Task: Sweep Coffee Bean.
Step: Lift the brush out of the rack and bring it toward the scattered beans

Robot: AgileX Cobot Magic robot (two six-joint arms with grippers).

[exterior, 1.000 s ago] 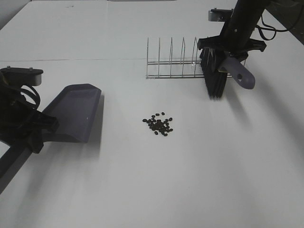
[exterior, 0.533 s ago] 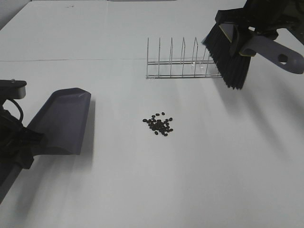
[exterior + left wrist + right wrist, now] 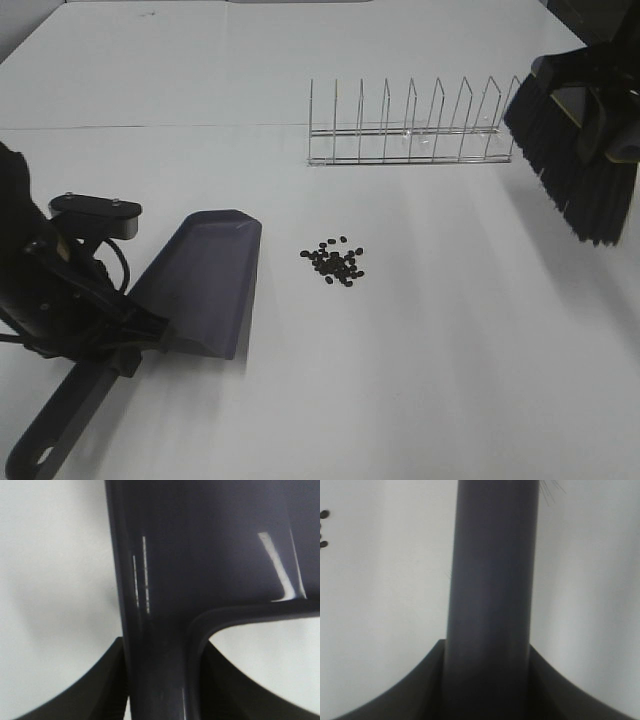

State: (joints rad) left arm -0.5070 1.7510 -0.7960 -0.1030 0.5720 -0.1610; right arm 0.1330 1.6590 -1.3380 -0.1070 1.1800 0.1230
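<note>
Several tiny dark coffee beans (image 3: 335, 262) lie in a small heap on the white table; a few show in the right wrist view (image 3: 323, 529). My left gripper (image 3: 118, 343) is shut on the handle of the grey-purple dustpan (image 3: 203, 283), whose mouth faces the beans from their left, about a hand's width away. The left wrist view shows the dustpan handle (image 3: 157, 630) between the jaws. My right gripper (image 3: 487, 680) is shut on the brush handle (image 3: 490, 580). The brush (image 3: 572, 165) hangs bristles down above the table at the far right, well apart from the beans.
A wire dish rack (image 3: 410, 128) stands behind the beans, running from centre to right, just left of the brush. The white table (image 3: 400, 380) stretches in front of and to the right of the beans.
My left arm has brought the dustpan right and forward, closer to the beans. My right arm has carried the brush right and higher, off the rack. The beans have not moved.
</note>
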